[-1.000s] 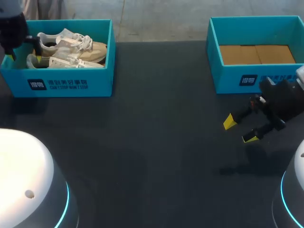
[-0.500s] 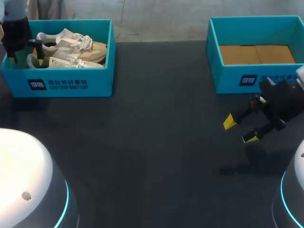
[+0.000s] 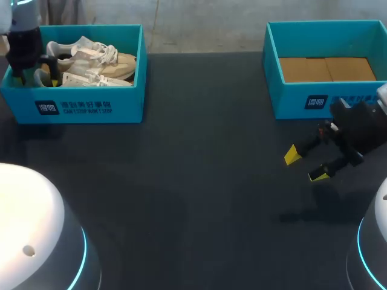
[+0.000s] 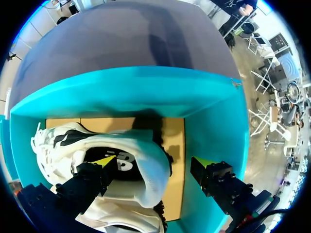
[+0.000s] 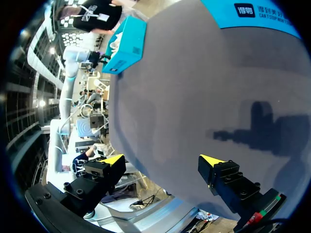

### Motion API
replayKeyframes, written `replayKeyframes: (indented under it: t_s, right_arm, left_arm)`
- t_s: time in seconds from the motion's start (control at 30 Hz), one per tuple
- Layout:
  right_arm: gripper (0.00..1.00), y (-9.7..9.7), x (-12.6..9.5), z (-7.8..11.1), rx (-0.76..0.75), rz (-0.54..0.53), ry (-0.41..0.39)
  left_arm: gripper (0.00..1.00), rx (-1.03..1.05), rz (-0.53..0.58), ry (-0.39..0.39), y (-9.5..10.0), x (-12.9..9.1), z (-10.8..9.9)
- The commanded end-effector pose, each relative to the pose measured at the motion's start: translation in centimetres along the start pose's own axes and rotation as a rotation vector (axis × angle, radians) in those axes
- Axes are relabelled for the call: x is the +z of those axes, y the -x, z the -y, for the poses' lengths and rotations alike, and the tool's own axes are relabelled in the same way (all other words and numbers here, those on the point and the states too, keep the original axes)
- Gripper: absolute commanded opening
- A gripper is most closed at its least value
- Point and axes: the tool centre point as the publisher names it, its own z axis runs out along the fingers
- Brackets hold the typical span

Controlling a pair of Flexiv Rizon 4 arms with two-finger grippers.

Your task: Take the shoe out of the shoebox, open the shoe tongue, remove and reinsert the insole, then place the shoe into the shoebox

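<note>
Now, two pale shoes (image 3: pixel 91 60) lie in teal shoebox (image 3: pixel 91 107) at far left of dark table (image 3: pixel 193 181). Down inside it, left gripper (image 4: pixel 154 161) has jaws wide open: one finger over shoe's dark inside, other just past heel, no squeeze. At right, right gripper (image 3: pixel 306 165) hangs over table, jaws open, holding nothing, near second teal box (image 3: pixel 290 99). Both boxes show white logo and print on front wall.

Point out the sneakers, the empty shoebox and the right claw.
white and beige sneakers (image 3: pixel 121 62): head view, far shoe's toe.
empty teal cardboard shoebox (image 3: pixel 290 99): head view, front wall.
right claw (image 3: pixel 306 165): head view, between its yellow tips.
</note>
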Motion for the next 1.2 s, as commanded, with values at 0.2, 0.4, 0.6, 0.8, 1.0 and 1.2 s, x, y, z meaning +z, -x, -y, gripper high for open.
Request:
replayKeyframes:
  t_s: [0.2,0.4,0.6,0.8,1.0,1.2]
  right_arm:
    - [1.00,0.0,0.1,0.1,0.001,0.003,0.003]
    - [1.00,0.0,0.1,0.1,0.001,0.003,0.003]
    - [1.00,0.0,0.1,0.1,0.001,0.003,0.003]
    - [1.00,0.0,0.1,0.1,0.001,0.003,0.003]
    - [1.00,0.0,0.1,0.1,0.001,0.003,0.003]
    - [1.00,0.0,0.1,0.1,0.001,0.003,0.003]
  left_arm:
    - [1.00,-0.007,0.000,-0.005,0.3,0.9,-0.3]
    - [1.00,-0.020,0.013,-0.004,0.3,1.3,-0.5]
    - [0.98,-0.031,0.010,-0.003,0.2,1.7,-0.5]
    - [0.96,-0.057,0.012,-0.002,0.2,2.0,-0.7]
    - [0.94,-0.066,0.012,-0.005,0.1,2.4,-0.8]
    - [0.89,-0.068,0.008,-0.012,0.0,2.8,-0.7]
